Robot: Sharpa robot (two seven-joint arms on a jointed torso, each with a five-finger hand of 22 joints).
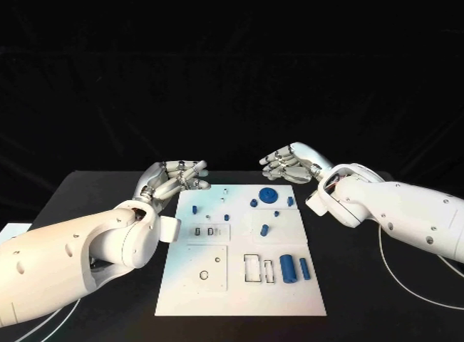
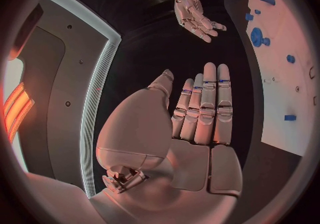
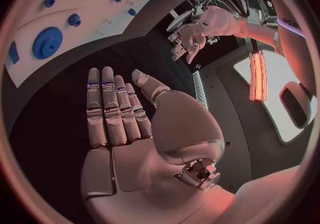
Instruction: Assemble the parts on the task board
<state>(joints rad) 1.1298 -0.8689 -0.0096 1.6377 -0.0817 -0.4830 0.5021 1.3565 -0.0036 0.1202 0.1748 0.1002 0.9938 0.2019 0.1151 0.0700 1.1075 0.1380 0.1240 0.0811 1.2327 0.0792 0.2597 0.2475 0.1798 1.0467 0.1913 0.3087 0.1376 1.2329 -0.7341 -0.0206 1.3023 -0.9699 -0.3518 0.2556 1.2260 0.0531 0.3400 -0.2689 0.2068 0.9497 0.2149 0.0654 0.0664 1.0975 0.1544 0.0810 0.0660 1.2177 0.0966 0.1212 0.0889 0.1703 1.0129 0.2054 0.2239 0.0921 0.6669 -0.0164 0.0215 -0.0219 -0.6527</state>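
The white task board (image 1: 242, 292) lies in the middle of the black table. On it are a round blue disc (image 1: 268, 194) near its far edge, a thick blue cylinder (image 1: 289, 266) with a slim blue peg (image 1: 305, 268) beside it, and several smaller blue pieces such as one (image 1: 264, 229) mid-board. My left hand (image 1: 175, 177) hovers off the board's far left corner, my right hand (image 1: 290, 164) off its far right corner. Both hold nothing. In the wrist views the left hand (image 2: 200, 112) and right hand (image 3: 117, 112) are flat, fingers straight. The disc (image 2: 256, 36) (image 3: 48, 42) shows beside each.
Black table surface surrounds the board (image 2: 293, 96) (image 3: 93, 8) on all sides. A white cable (image 1: 417, 285) trails on the table to the right. Each wrist view shows the opposite hand across the board's far edge: the right hand (image 2: 195, 16), the left hand (image 3: 186, 40).
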